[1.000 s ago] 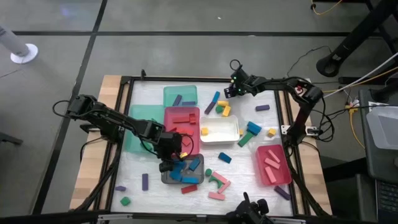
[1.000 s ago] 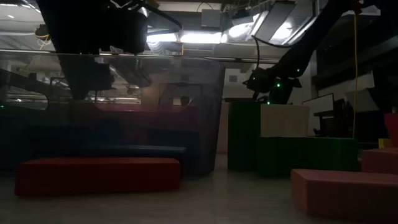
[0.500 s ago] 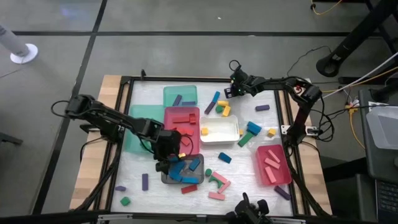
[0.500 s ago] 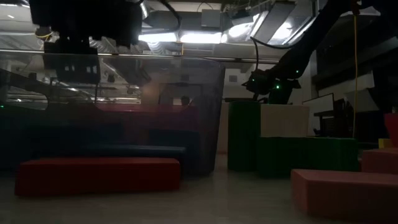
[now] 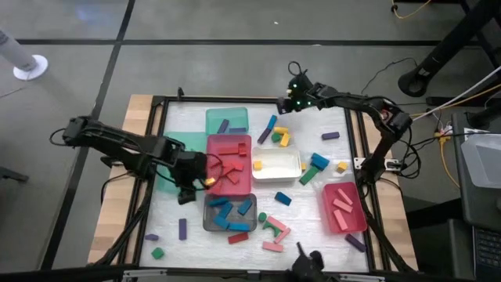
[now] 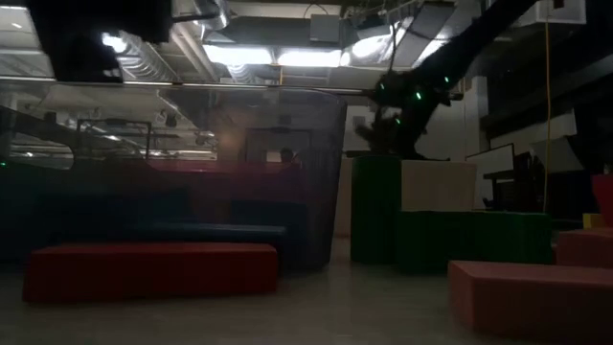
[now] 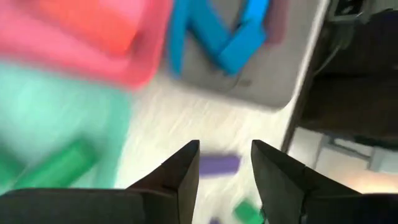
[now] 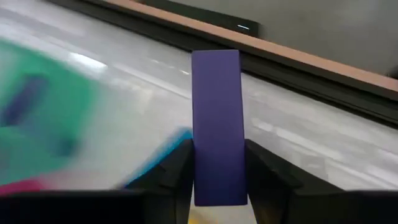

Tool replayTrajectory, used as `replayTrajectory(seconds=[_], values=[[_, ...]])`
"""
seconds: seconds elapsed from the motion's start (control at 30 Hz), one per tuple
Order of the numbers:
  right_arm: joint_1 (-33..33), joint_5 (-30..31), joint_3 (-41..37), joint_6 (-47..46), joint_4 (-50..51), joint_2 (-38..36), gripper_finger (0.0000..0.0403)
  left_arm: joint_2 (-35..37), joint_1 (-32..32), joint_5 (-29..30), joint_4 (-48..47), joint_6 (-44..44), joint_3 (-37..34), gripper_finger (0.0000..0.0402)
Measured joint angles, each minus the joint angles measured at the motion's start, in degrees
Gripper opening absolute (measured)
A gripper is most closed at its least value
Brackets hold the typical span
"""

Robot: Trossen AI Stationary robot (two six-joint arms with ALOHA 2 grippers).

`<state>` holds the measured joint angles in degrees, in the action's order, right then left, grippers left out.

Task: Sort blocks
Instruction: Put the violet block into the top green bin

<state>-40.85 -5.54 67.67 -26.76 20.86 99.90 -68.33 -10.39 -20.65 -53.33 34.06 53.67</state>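
1. right gripper clamped on a purple bar block, the bar standing up between the two fingers and sticking out past their tips.
2. in the high view the right gripper is at the far edge of the table, just beyond the blue bar and the yellow pieces; the green tray sits off to its side.
3. past the held bar, the green tray with a purple block in it, and a blue bar close under the fingers.
4. left gripper has its fingers apart with nothing between them; a purple block lies on the table right ahead of the gap, not touched.
5. in the high view the left gripper hangs just beside the red tray, over the edge of the large green tray, with the grey tray a little in front of it.
6. grey tray holds blue blocks; red tray holds red blocks.
7. loose blocks lie scattered near the white tray and the pink tray.
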Motion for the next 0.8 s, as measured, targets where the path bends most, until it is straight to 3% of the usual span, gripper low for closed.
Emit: replayTrajectory(seconds=[0.13, 0.23, 0.43, 0.6, 0.8], values=[[5.7, -2.1, 3.8, -2.3, -4.0, -0.2, 0.0119, 4.9, 0.0, 0.5, -8.9, 1.2, 0.0, 0.0131], [10.6, -1.7, 4.8, -4.7, -12.5, 0.7, 0.0111, 8.3, -0.7, 0.4, -14.6, 4.8, 0.0, 0.0131], [19.3, 8.5, 5.3, -5.0, -29.2, 3.4, 0.0128, 14.0, -4.4, -0.2, -21.5, 11.5, 0.0, 0.0131], [22.2, 12.9, 6.9, -6.1, -38.0, 9.2, 0.0136, 17.0, -8.9, -1.1, -23.9, 15.0, 0.0, 0.0131], [23.4, 12.4, 10.4, -6.2, -39.4, 15.5, 0.0138, 18.6, -14.9, -1.6, -24.1, 19.0, 0.0, 0.0131]])
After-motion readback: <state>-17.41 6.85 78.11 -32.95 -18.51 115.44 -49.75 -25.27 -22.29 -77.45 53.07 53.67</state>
